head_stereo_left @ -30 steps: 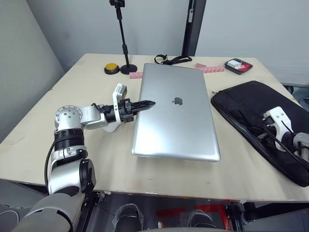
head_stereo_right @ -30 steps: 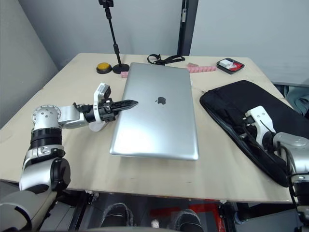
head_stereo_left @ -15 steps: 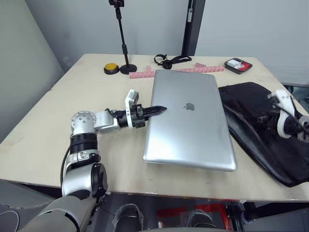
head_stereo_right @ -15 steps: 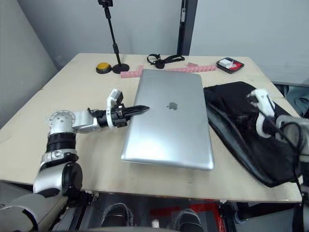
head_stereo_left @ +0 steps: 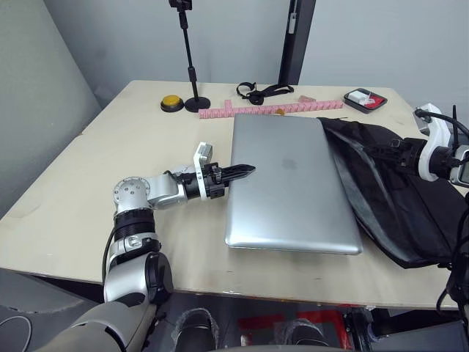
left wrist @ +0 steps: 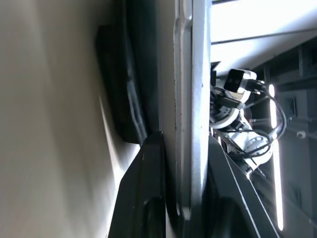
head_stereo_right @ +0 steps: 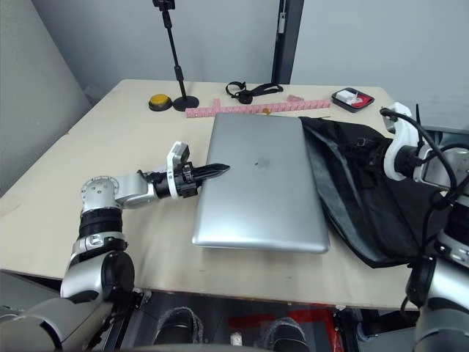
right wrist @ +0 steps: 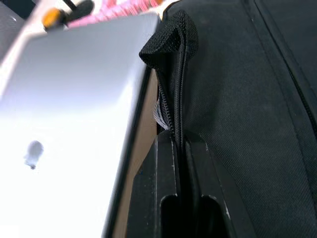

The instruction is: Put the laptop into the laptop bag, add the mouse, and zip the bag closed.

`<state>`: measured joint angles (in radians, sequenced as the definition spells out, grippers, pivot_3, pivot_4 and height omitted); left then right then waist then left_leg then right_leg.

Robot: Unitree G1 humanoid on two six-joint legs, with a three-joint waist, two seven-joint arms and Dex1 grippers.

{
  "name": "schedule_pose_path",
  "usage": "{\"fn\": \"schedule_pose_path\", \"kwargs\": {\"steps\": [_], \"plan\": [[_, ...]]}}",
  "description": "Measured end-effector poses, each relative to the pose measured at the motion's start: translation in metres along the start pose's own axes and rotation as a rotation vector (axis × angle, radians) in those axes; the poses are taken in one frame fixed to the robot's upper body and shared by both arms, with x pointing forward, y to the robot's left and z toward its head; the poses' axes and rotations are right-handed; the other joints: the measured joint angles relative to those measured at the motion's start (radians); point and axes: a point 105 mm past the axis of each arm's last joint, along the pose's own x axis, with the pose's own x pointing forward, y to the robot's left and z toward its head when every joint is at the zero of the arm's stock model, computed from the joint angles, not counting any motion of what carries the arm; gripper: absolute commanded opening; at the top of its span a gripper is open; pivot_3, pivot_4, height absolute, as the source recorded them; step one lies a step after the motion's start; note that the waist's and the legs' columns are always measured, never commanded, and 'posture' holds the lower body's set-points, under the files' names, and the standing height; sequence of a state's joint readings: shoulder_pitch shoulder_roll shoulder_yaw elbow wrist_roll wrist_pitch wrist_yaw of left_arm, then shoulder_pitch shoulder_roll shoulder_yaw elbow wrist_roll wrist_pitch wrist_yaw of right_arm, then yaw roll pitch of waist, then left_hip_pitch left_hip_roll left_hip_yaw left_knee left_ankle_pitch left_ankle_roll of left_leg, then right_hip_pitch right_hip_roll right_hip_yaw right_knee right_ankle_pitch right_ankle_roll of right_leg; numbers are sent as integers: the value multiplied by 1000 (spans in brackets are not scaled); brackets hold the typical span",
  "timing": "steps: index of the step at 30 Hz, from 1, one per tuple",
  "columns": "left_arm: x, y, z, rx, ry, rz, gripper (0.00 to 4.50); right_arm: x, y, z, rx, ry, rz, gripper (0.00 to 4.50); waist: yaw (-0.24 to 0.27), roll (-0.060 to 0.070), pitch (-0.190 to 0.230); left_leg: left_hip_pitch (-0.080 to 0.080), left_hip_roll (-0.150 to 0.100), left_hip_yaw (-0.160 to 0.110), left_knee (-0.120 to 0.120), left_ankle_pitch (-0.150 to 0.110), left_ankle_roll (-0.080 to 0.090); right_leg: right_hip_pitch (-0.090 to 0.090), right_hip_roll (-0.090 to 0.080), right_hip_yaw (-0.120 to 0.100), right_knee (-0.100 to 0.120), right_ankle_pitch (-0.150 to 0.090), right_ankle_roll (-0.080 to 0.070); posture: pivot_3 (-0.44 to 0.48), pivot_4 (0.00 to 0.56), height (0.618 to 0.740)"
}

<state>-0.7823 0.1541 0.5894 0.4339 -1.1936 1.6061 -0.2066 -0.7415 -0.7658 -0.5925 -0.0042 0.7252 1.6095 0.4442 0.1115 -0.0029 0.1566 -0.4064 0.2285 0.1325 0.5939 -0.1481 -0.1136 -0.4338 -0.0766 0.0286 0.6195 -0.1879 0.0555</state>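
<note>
The table (head_stereo_left: pixel 88 198) is light wood and carries every item noted here but the laptop. The laptop (head_stereo_left: pixel 289 183), lid closed, is held up over its centre, long side running away from the robot. Its right edge meets the laptop bag (head_stereo_left: pixel 396 205), which sits at the table's right side with its near flap lifted and its mouth open toward the laptop; the bag's far corner appears to overlap the laptop's far right corner, though the fold makes this hard to confirm.

The left arm lies low across the table, forearm roughly horizontal and pointing right. The left gripper (head_stereo_left: pixel 242 171) is at the laptop's left edge; in the left wrist view its fingers (left wrist: pixel 148 198) sit one on each side of the thin metal edge, clamped on it.

The right arm is raised at the table's right edge, forearm pointing left. The right gripper (right wrist: pixel 181 148) holds the bag's zippered rim, the fabric edge pinched between its two fingers and drawn upward.

Along the far edge are a pink strip (head_stereo_left: pixel 271 110), a black stand (head_stereo_left: pixel 192 73), a yellow button (head_stereo_left: pixel 171 103), a black strap (head_stereo_left: pixel 264 92) and a small tray (head_stereo_left: pixel 363 99).
</note>
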Motion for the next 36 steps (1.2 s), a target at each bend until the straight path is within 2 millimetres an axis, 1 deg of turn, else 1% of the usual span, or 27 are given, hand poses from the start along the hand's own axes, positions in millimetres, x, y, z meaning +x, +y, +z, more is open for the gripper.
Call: {"fn": "schedule_pose_path", "kwargs": {"steps": [4,6,12,17,21,22,24,27,29,31,33,36], "plan": [[2,3,-6,-22,-5,-10,333,2,-3,2,46,-21,-2,17,3,0,0,0,0,-1,0,0,-1,0,0,0,0,0,0,0,150,739],[3,4,-8,-35,-10,-18,333,4,-1,1,56,-24,12,17,3,0,0,0,0,0,0,0,-1,0,0,0,0,0,0,0,150,739],[16,7,-13,-57,-10,-12,333,6,6,1,72,-34,43,17,5,0,0,0,0,0,0,0,-1,0,0,0,0,1,3,0,150,739],[24,12,-11,-67,-19,16,333,5,9,3,78,-45,51,17,4,0,0,0,0,0,0,0,-2,0,0,0,0,2,5,0,150,739],[38,14,-10,-60,-3,49,333,6,12,2,84,-49,61,17,6,0,0,0,0,0,0,0,-2,0,0,0,0,3,7,0,150,739],[47,14,-9,-49,1,62,333,8,13,0,100,-56,72,17,9,0,0,0,0,0,0,1,-3,0,0,0,-1,4,8,0,150,739],[59,9,-8,-45,9,49,333,9,15,-4,107,-49,76,17,12,0,0,-1,0,0,0,1,-3,0,-1,0,-1,4,8,0,150,739],[71,1,-9,-30,26,15,333,9,18,-5,103,-50,80,17,12,0,0,-1,-1,0,0,1,-2,0,-1,0,-1,6,11,0,150,739],[75,0,-11,-23,34,10,333,9,20,-4,94,-53,84,17,12,0,0,-1,-1,0,0,1,-2,0,-1,0,-1,6,12,0,150,739],[82,2,-16,-19,52,16,333,7,25,-4,73,-57,95,17,11,0,0,-1,-1,0,0,1,-3,0,-1,0,-1,7,13,0,150,739],[89,9,-23,-28,73,37,333,6,29,-4,70,-58,108,17,11,0,0,-1,-1,0,0,1,-3,0,-1,0,-1,7,13,0,150,739],[95,19,-27,-39,81,69,333,6,29,-4,70,-57,97,17,11,0,0,-1,-1,0,0,1,-4,0,-1,1,-1,7,13,0,150,739]]}}
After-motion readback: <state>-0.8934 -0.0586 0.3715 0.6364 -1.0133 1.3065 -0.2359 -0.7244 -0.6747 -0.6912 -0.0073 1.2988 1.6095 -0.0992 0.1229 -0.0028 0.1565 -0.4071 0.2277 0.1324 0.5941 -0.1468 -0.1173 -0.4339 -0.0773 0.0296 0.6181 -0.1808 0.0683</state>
